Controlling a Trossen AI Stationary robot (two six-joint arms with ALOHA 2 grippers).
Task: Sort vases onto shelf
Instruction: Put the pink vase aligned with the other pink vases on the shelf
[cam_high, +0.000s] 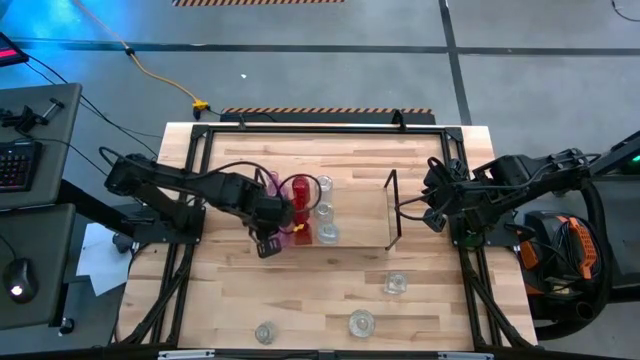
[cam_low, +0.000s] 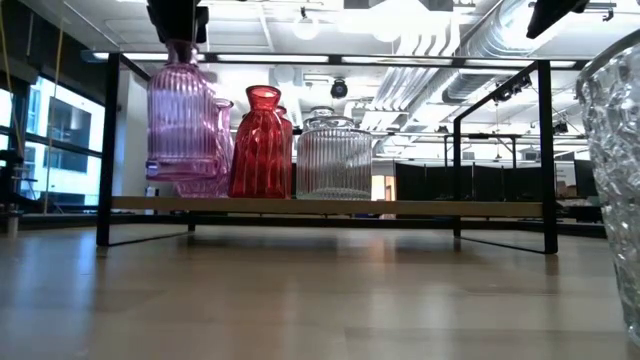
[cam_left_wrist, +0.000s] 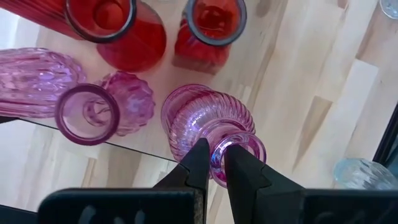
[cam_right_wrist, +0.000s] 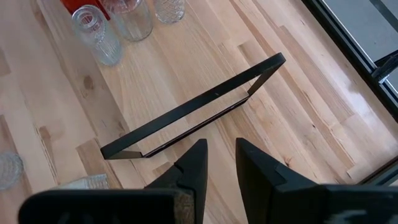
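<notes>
Left gripper (cam_left_wrist: 216, 163) clamped on pink vase (cam_left_wrist: 205, 121) rim above shelf (cam_low: 330, 206); right gripper (cam_right_wrist: 221, 163) parted, empty

Glossy ribbed glass vases (cam_low: 260, 145), matt light-wood shelf (cam_low: 330, 206), black metal frames (cam_right_wrist: 193, 109).

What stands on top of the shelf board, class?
On the shelf stand pink vases, red vases and clear ribbed vases. The left claw grips one pink vase's rim. The front vases partly cover those behind, so an exact count from the low view is impossible.

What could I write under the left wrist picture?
Left gripper pinching the rim of a ribbed pink glass vase at the shelf.
</notes>
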